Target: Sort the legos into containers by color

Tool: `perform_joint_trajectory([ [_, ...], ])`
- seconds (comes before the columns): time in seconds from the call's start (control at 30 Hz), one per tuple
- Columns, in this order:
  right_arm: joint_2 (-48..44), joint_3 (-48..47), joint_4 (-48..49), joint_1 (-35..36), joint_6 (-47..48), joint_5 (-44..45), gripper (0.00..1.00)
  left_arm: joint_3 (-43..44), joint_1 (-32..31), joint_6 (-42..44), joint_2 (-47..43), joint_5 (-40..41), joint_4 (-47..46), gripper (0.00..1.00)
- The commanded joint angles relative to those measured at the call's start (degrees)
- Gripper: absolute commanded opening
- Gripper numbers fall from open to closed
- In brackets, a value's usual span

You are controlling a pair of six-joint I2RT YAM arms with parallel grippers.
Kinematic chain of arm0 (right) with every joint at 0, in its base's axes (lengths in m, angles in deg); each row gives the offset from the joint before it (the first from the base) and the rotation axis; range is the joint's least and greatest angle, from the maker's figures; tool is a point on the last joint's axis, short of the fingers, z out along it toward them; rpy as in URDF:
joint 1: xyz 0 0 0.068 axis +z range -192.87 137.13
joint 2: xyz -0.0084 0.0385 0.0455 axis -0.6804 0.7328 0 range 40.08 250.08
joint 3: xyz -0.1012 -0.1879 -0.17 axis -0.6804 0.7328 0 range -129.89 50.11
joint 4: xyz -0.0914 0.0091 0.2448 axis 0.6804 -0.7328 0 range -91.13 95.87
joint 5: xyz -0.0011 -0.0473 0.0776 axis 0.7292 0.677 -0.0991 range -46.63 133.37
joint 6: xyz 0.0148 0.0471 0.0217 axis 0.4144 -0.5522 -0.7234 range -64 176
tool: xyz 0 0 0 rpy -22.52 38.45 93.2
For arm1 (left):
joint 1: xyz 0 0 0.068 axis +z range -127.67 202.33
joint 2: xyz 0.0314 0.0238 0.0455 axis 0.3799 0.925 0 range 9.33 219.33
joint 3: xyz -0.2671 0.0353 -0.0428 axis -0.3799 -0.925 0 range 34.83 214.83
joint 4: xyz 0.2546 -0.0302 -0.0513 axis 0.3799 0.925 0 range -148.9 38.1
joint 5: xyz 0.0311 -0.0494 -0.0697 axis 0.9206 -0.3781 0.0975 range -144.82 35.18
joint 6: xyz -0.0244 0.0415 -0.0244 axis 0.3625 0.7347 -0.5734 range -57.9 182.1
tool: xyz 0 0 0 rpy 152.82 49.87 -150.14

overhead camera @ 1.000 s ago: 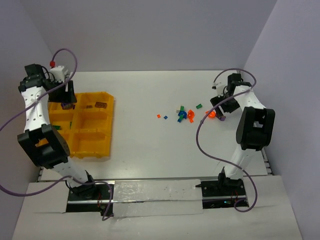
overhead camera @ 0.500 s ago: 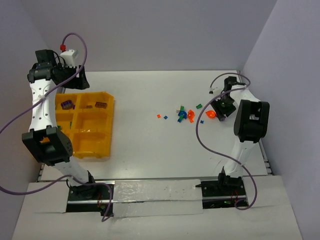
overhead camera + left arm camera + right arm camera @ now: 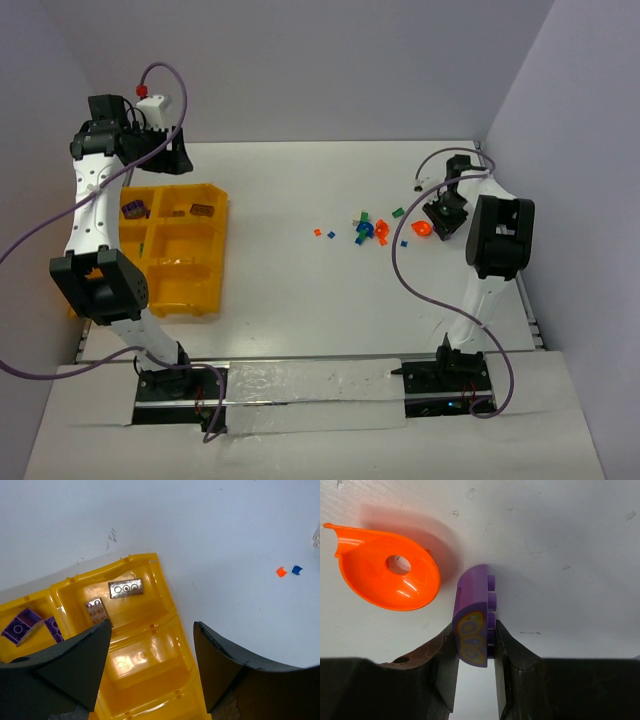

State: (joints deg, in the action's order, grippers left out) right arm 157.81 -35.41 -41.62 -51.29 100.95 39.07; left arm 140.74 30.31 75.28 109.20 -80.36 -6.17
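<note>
The yellow-orange tray (image 3: 222,215) lies at the left, and its far bins show in the left wrist view (image 3: 170,611). Two purple legos (image 3: 133,209) (image 3: 22,625) lie in its far-left bin. Two brownish bricks (image 3: 202,209) (image 3: 126,588) lie in the far-right bin. My left gripper (image 3: 170,155) (image 3: 152,630) is open and empty, high above the tray's far right corner. My right gripper (image 3: 440,222) (image 3: 475,635) is shut on a purple brick (image 3: 474,625) with a yellow print, down at the table. An orange funnel-shaped piece (image 3: 420,229) (image 3: 380,580) lies beside it.
Loose legos lie mid-table: a cluster of green, blue and orange bits (image 3: 368,230), a small orange bit (image 3: 318,232) (image 3: 281,571), a blue bit (image 3: 331,234) (image 3: 297,569) and a green bit (image 3: 398,212). Walls stand close on the left, back and right.
My left gripper has risen from the far-left bin and swung back and to the right. My right arm has folded down, with its gripper low by the orange piece.
</note>
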Motion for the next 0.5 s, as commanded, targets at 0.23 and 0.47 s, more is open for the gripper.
perform_joint_trajectory([
  [0.23,-10.97,-11.93,-5.21,1.44,2.3,-16.53,0.0,5.83,-1.15,-13.07,0.58,-17.77,-11.66,0.84],
  [0.47,-11.44,-23.39,3.46,17.63,-11.38,-30.12,0.0,6.83,-5.41,-25.13,2.82,-24.78,-17.32,0.83],
])
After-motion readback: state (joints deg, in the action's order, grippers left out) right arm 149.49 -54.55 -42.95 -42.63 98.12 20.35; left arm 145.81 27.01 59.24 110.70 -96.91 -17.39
